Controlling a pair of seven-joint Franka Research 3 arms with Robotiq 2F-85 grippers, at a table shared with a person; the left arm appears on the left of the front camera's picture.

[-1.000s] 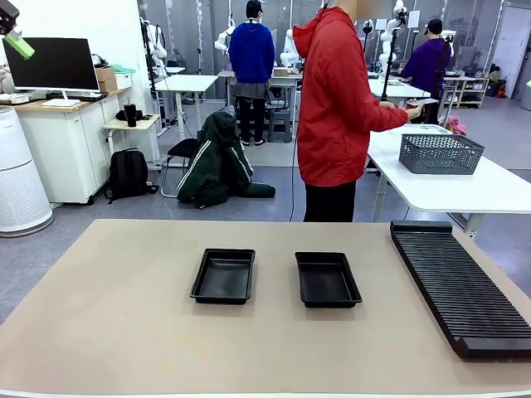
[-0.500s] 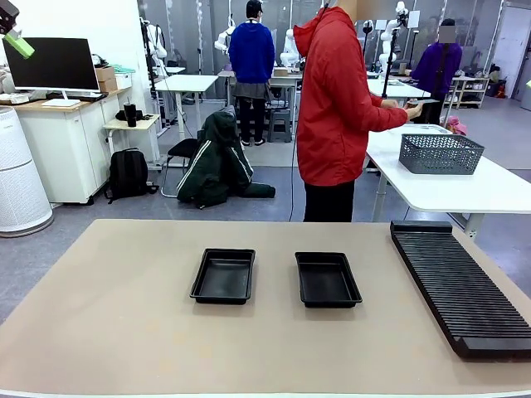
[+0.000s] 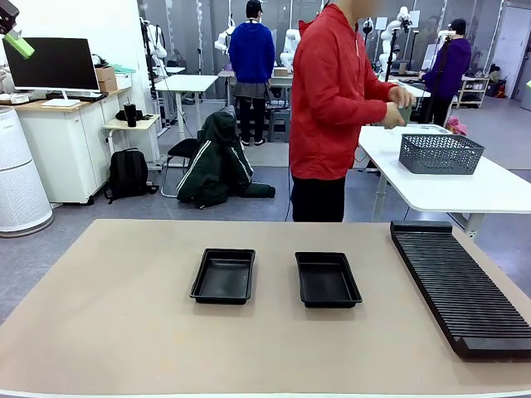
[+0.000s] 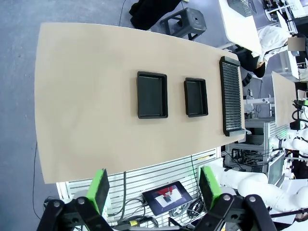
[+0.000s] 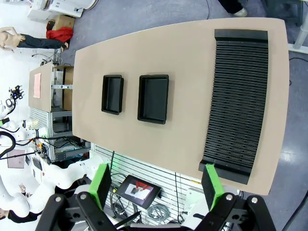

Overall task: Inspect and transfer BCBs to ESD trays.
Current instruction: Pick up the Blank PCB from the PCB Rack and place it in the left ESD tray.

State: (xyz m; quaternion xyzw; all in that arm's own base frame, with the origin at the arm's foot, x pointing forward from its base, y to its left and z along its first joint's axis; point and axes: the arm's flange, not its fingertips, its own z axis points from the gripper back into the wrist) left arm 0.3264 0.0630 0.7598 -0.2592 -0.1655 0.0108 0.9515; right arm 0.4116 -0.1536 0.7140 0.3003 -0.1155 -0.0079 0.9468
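Two black ESD trays lie side by side mid-table, both empty: the left one and the right one. My left gripper hangs high above the table, open, with nothing between its green pads; one green fingertip shows at the front view's top left corner. My right gripper is just as high and open, also holding nothing. The person in red stands beyond the far edge, both hands together on a small pale-green thing, perhaps a BCB; it is too small to tell.
A long black ribbed rack lies along the table's right side. A grey mesh basket sits on the white table behind. The tan tabletop around the trays is bare.
The person has turned slightly toward the camera and drawn both hands back a little. Trays, rack and both grippers have not moved.
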